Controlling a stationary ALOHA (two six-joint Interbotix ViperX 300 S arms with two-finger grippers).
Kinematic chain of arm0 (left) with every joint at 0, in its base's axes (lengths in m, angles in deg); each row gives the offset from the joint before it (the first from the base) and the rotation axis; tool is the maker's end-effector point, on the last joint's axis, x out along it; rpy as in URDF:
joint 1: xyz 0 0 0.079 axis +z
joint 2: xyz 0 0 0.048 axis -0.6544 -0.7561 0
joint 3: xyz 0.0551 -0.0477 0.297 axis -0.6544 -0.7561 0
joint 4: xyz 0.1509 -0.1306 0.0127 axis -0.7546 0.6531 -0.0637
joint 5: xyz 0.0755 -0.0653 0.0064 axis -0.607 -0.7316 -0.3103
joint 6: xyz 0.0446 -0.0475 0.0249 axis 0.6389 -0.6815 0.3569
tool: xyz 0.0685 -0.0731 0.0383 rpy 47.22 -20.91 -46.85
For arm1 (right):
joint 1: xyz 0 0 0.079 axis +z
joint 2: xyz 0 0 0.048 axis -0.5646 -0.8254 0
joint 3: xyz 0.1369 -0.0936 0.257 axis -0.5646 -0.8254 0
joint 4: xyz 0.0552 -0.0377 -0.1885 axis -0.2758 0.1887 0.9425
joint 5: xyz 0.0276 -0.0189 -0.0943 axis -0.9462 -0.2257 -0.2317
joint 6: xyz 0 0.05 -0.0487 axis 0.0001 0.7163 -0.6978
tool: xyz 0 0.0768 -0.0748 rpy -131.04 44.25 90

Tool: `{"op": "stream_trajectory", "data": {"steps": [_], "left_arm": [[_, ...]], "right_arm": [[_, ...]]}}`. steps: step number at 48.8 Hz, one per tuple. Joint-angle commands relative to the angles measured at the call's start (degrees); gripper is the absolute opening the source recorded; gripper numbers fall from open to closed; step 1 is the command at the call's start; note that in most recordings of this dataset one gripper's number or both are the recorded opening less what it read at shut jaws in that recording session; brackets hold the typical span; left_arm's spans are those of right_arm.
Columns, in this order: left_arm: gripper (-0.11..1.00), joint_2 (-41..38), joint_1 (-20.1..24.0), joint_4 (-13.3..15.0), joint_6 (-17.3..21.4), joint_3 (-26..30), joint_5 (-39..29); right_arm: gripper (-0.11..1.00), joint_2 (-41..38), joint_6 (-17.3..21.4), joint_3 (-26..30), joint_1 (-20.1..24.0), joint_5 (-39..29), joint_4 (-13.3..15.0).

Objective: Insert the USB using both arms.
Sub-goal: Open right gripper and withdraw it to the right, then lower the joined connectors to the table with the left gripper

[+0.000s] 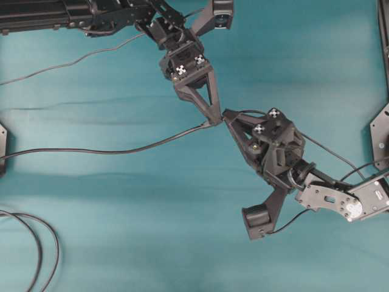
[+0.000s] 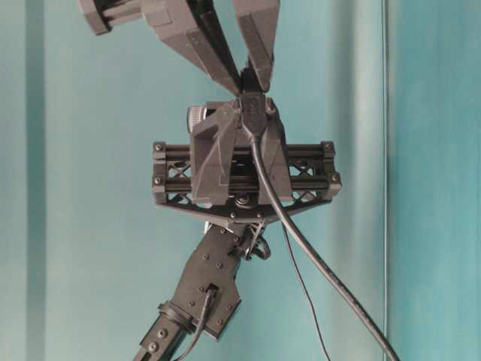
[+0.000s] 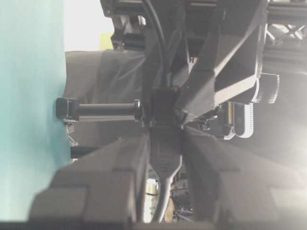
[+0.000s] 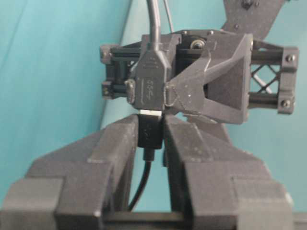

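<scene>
In the right wrist view the USB, a short black housing with a silvery tip, sits between my right gripper's fingers, which press close on both sides. Just a sliver of the tip shows where it enters the grey socket end. My left gripper is shut on that socket. Overhead, the left gripper and right gripper meet tip to tip above the teal cloth. In the left wrist view the socket end is clamped in the left gripper. At table level the USB shows between the right gripper's fingertips.
The socket's thick cable trails left over the teal cloth. A thin cable runs back along the right arm. A looped dark cable lies at the bottom left. Black fixtures stand at the right edge.
</scene>
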Motion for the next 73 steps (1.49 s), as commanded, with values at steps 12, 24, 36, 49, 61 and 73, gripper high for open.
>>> {"op": "stream_trajectory", "data": {"steps": [12, 24, 36, 49, 61, 73], "left_arm": [[0.15, 1.5, 0.5, 0.7, -0.6, 1.8, 0.2], [0.15, 3.0, 0.8, -1.0, -0.2, -2.2, 0.4], [0.15, 7.4, 1.1, -6.9, 3.0, -8.3, 8.8], [0.15, 12.8, -2.1, -15.2, 7.7, -11.0, 21.5], [0.15, 13.1, -8.2, -26.0, 7.9, -12.3, 32.9], [0.15, 13.0, -13.3, -37.0, 5.9, -13.7, 44.8]], "right_arm": [[0.78, 0.4, 4.0, 1.4, 1.8, -6.1, 0.0], [0.74, 2.5, 9.0, 3.7, 5.8, -7.3, -3.6], [0.74, 6.5, 21.4, 4.3, 8.5, -10.9, -8.2], [0.74, 14.5, 37.8, 1.8, 8.7, -11.9, -9.8], [0.73, 24.9, 52.3, -3.3, 8.7, -11.9, -9.8], [0.73, 35.0, 60.0, -9.1, 8.4, -11.9, -9.8]]}}
